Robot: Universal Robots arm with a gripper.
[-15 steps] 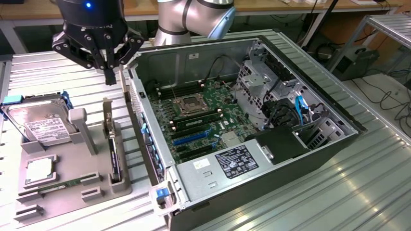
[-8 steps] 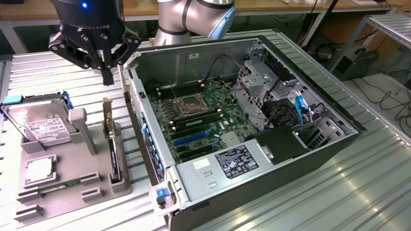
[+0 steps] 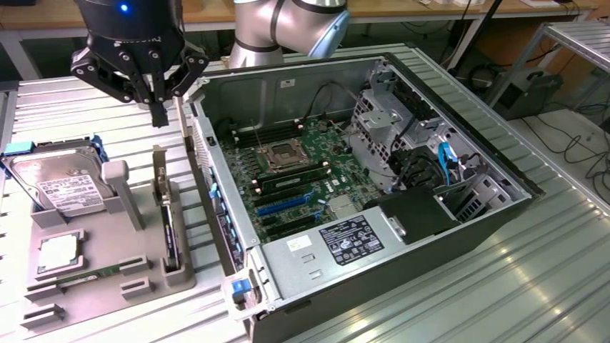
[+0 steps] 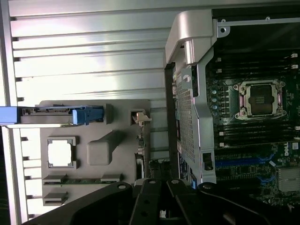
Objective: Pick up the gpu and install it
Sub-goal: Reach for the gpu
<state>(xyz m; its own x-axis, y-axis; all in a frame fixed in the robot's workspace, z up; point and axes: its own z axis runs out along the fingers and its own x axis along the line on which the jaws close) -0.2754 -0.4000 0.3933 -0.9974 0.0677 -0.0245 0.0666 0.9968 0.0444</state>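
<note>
**End effector closed and empty above the gpu: lining up the pick**

We are starting nearest the exterior camera, where the grey holder (image 3: 113,284) is sitting on the ribbed worktop (image 3: 533,271). A green memory stick (image 3: 91,274) is lying in its front slot, with a processor chip (image 3: 57,254) just behind.

Moving back, the gpu (image 3: 168,229) is standing on edge in the holder's long slot. Its silver bracket end is pointing away from us, and the open computer case (image 3: 381,286) is just beside it on the exterior view's right. The hard drive (image 3: 59,187) is propped on the holder's other side.

Further back again, the end effector (image 3: 159,108) is hanging above the gpu's far end, well clear of it. Its fingers are pressed together and carrying nothing.

We are judging this as the approach to the pick, so here is what we are watching for:

- **Jaws:** they are needing to part before any descent, or the tips will be landing on the card's top edge.
- **Grip:** we are wanting it across the card's thin faces, near mid-length, so the card is not swinging.
- **Clearance:** the case wall is close alongside, so a straight vertical line is looking safest.

Farthest in, the motherboard (image 3: 296,179) is lying exposed with its blue slots (image 3: 284,204) unoccupied. The gpu is not yet installed.
</note>
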